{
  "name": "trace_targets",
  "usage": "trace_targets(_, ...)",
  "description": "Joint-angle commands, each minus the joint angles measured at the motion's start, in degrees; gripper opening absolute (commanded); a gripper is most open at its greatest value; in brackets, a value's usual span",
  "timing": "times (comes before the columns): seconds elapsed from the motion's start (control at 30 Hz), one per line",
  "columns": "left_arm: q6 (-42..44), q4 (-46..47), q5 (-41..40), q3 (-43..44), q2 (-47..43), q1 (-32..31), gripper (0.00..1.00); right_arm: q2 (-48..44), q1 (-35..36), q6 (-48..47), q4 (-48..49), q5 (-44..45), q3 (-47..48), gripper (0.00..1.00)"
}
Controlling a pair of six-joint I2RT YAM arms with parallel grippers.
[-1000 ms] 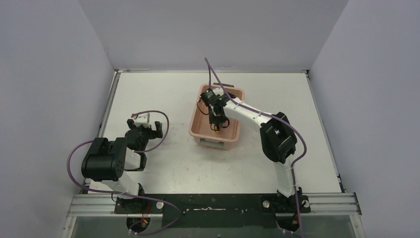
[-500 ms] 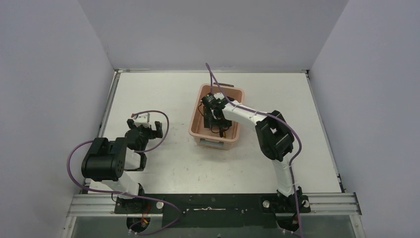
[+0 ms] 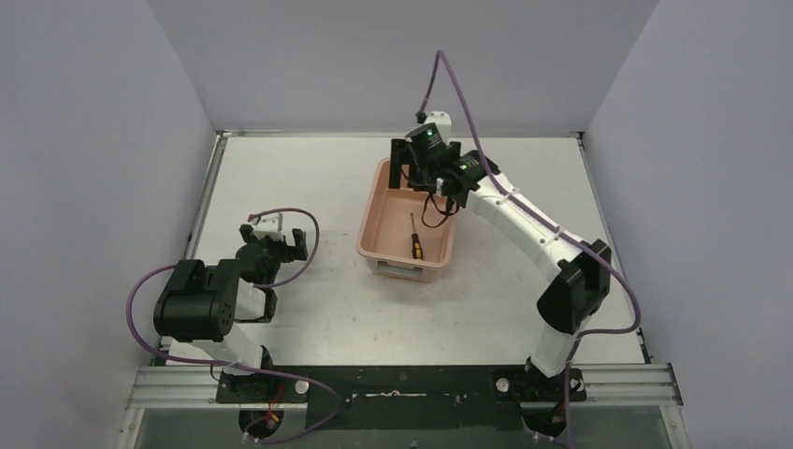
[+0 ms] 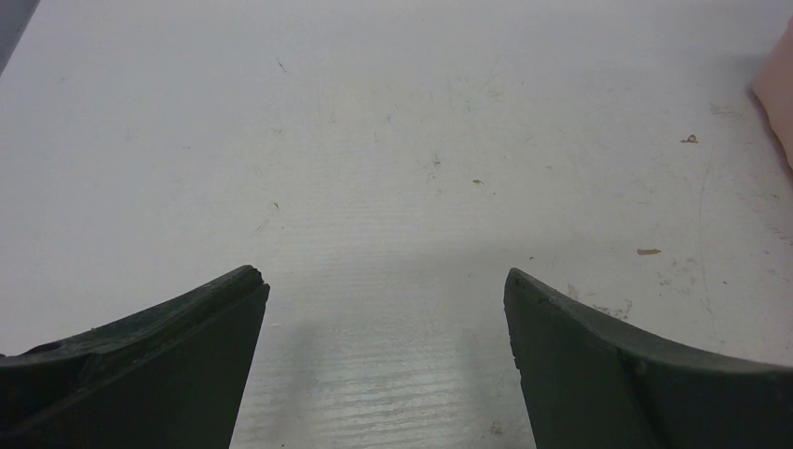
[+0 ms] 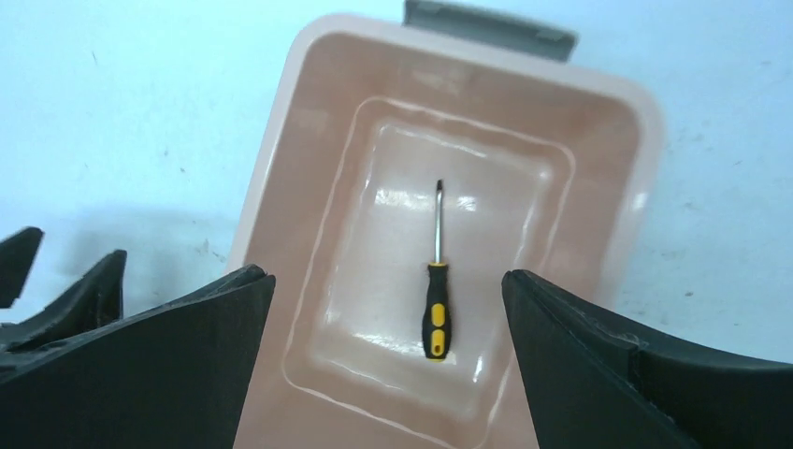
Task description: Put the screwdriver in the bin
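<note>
The screwdriver [image 3: 413,236] [image 5: 437,290] lies flat on the floor of the salmon-pink bin [image 3: 370,224] [image 5: 281,122], black-and-yellow handle toward the near end, thin shaft pointing away. My right gripper [image 3: 430,173] [image 5: 385,276] hangs open above the bin's far end, well clear of the screwdriver, with nothing between its fingers. My left gripper [image 3: 274,239] [image 4: 385,276] rests open low over bare table to the left of the bin, holding nothing. A sliver of the bin [image 4: 781,94] shows at the right edge of the left wrist view.
Grey walls [image 3: 103,140] enclose the white table [image 3: 309,178] on three sides. A grey handle [image 5: 486,23] sticks out from one short end of the bin. Purple cables [image 3: 449,75] loop off both arms. A metal rail [image 3: 402,383] carries the arm bases along the near edge.
The right gripper opened, released the screwdriver onto the bin floor, then rose and moved toward the bin's far end. The left arm has not moved.
</note>
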Motion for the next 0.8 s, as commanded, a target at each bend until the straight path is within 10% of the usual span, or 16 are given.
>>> trace_targets(0.0, 0.5, 1.4, 0.9, 1.2, -0.2, 0.4, 0.97, -9.2, -6.8, -3.5, 6.4, 1.2, -6.3, 1.0)
trace_targets(0.4, 0.4, 2.4, 1.7, 0.8, -0.1, 0.4, 0.97, -39.0, -37.4, -9.7, 41.3, -9.7, -56.4, 1.0)
trace_targets(0.77, 0.5, 3.2, 2.1, 0.4, -0.1, 0.4, 0.97, -40.5, -39.9, -10.0, 51.3, -10.5, -73.3, 1.0)
